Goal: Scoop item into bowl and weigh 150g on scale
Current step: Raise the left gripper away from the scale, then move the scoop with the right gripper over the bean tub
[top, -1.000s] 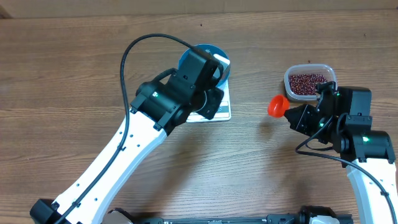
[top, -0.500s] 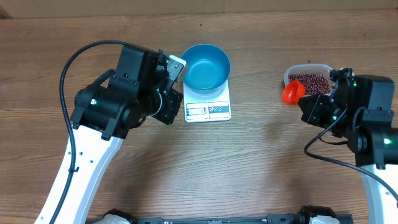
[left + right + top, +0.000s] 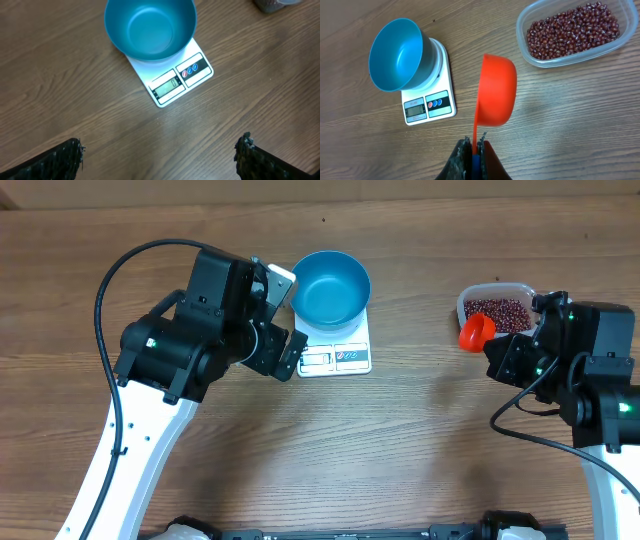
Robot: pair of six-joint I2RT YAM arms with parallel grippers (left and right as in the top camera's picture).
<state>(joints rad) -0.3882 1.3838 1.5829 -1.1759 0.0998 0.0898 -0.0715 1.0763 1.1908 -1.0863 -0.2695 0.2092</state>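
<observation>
Bare table (image 3: 420,410) lies open between the scale (image 3: 335,358), which carries the bowl (image 3: 330,287), and the tub (image 3: 620,42) of beans (image 3: 572,30). The left gripper (image 3: 287,318) hangs just left of the bowl, spread wide. The right gripper (image 3: 472,147), near the tub, clamps the orange scoop (image 3: 496,90) by its handle.

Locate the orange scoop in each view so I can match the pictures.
Overhead: orange scoop at right, by the clear tub.
Left wrist: not in it.
Right wrist: scoop at centre, right gripper shut on its handle.
Shared landmark: the white scale under the blue bowl, in all three.
</observation>
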